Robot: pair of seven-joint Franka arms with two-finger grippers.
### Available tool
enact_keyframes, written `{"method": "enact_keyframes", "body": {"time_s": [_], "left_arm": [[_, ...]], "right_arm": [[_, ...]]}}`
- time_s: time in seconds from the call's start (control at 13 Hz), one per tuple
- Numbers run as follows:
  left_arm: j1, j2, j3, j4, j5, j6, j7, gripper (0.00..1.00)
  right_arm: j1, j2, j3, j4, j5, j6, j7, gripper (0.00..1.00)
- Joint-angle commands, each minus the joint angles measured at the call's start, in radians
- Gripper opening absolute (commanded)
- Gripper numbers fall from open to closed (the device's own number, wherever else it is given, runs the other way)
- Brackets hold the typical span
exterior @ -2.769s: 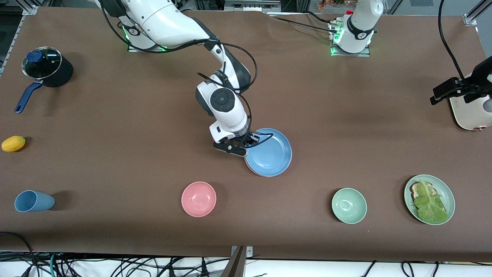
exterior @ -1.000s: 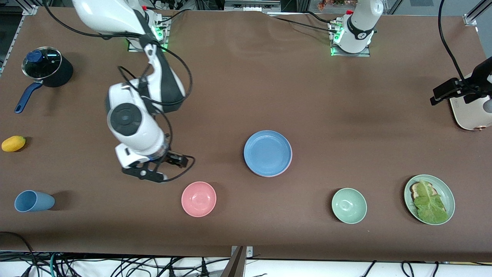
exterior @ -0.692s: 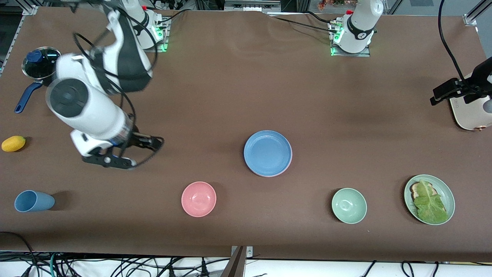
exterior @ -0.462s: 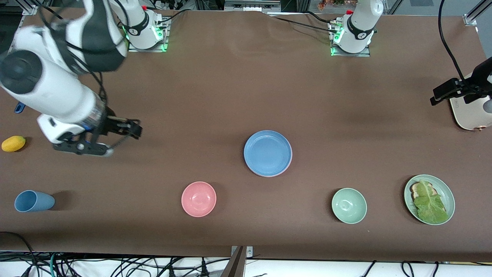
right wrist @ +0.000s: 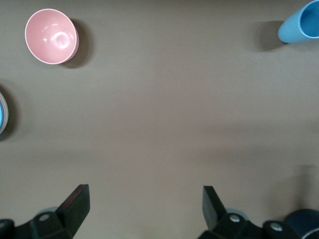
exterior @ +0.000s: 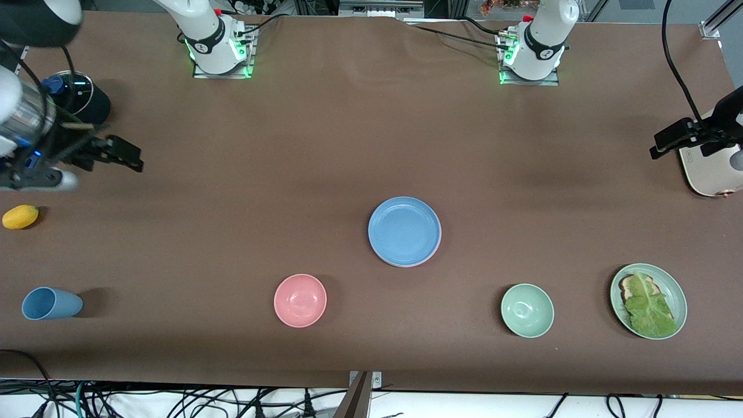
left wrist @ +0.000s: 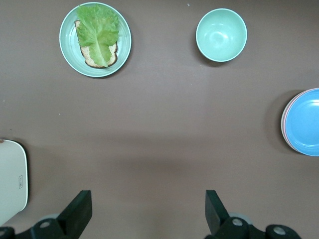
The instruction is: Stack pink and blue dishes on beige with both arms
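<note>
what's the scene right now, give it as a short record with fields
stack: blue plate on top in mid table, a pink rim showing under it; beige plate not visible
left gripper: open, empty, high over the table at the left arm's end
right gripper: open, empty, high over the table at the right arm's end, near the lidded pot
other dishes: pink bowl, green bowl, green plate with lettuce on bread, blue cup on its side
stray item: yellow fruit

Brown-covered table (exterior: 325, 145), tangled cables (exterior: 174, 400) along its near edge.
</note>
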Motion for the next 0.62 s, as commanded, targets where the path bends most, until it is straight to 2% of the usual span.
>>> {"method": "enact_keyframes", "body": {"time_s": [0.0,0.54], "left_arm": [[0.005,0.004,-0.001,0.013,-0.012,0.001,0.025,1.0],[0.005,0.004,-0.001,0.013,-0.012,0.0,0.025,1.0]], "right_arm": [[-0.093,-0.175,0.091,-0.172,-0.015,0.008,-0.025,1.0],[-0.09,-0.156,0.082,-0.138,-0.022,-0.033,-0.016,1.0]]}}
